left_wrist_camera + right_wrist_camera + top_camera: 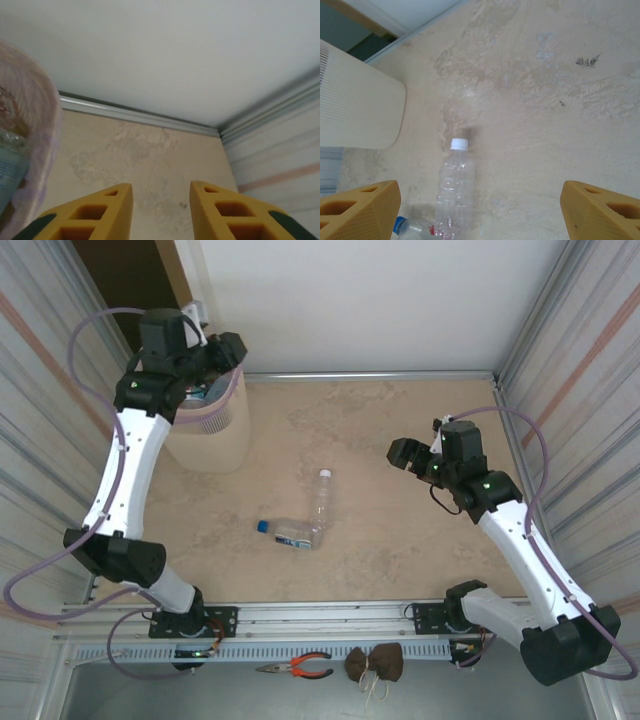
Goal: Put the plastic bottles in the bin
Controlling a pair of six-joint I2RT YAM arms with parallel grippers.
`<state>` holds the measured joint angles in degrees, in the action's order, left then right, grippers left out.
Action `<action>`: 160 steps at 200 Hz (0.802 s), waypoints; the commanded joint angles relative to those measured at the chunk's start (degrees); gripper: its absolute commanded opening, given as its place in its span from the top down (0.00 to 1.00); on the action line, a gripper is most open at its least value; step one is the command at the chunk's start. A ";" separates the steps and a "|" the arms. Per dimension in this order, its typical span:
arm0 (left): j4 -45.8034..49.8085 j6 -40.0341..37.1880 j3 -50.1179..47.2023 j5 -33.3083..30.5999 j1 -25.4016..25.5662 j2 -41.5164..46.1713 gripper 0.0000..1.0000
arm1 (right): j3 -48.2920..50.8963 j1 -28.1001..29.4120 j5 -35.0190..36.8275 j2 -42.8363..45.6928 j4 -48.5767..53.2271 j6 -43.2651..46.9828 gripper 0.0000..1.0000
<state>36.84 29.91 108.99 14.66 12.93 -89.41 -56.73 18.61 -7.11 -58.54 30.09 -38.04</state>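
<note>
Now, L gripper [228, 350] [161, 187]: yellow fingers [107, 212] a little apart, nothing betw. them; it hangs over the far rim of the bin [215, 435] in the far-left corner; bin's beige, w/ a pink liner [42, 115] folded over the rim; in the L wrist view a clear bottle [10, 165] w/ a pale blue label lies inside the liner, at the left edge. R gripper [408, 453] [480, 186]: fingers wide apart, empty, up above the table [400, 540] on the right; two bottles lie mid-table; white-cap bottle [320, 502] [454, 192] is clear, cap toward the far wall; blue-cap bottle [288, 533] [412, 229] lies at its base end, the two touching in an L shape; both well apart from the bin. Pliers [295, 668] and a brown pouch [375, 662] sit on the near ledge, betw. the arm bases.
</note>
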 commanded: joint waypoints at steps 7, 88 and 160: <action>8.52 -12.20 -2.62 -8.79 6.16 3.93 0.58 | -2.02 -0.24 0.39 -0.74 0.49 1.74 0.18; 7.34 6.10 -34.88 -18.89 16.24 19.63 0.53 | -1.83 -0.27 -1.22 -2.32 -0.24 1.57 0.18; -3.87 34.33 -65.75 -19.81 16.82 33.08 0.42 | -1.50 0.07 -3.54 -4.30 -2.05 0.51 0.18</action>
<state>39.46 49.95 50.04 -4.60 29.52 -59.40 -56.77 18.61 -9.26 -62.28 29.06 -37.23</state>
